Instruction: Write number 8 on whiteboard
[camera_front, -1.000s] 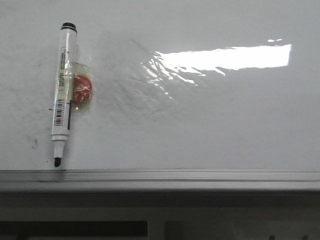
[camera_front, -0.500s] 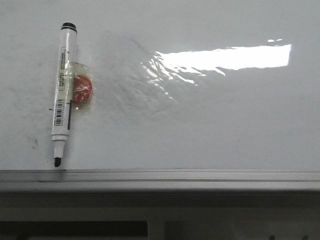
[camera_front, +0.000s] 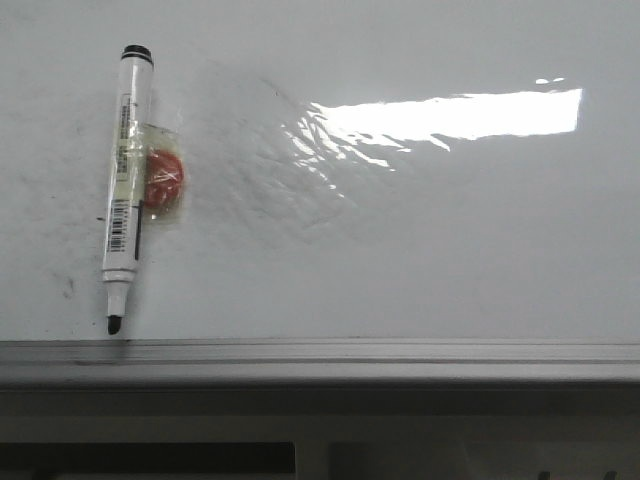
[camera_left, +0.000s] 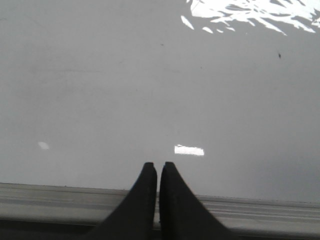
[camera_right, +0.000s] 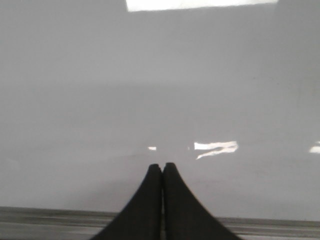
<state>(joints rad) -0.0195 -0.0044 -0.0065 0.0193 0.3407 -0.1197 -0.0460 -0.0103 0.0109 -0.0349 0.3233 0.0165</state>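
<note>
The whiteboard (camera_front: 420, 250) fills the front view, glossy white-grey with a bright glare patch and faint smudges. No drawn number 8 shows on it in any view. A white marker pen (camera_front: 127, 180) with a black tip lies on the board at the left, tip toward the near rail, with an orange piece taped to its side (camera_front: 165, 180). My left gripper (camera_left: 158, 165) is shut and empty above the board's near edge. My right gripper (camera_right: 162, 165) is shut and empty above the board's near edge. Neither gripper shows in the front view.
A grey metal edge rail (camera_front: 320, 355) runs along the board's near side; it also shows in the left wrist view (camera_left: 50, 200) and the right wrist view (camera_right: 45, 215). A dark gap lies below the rail.
</note>
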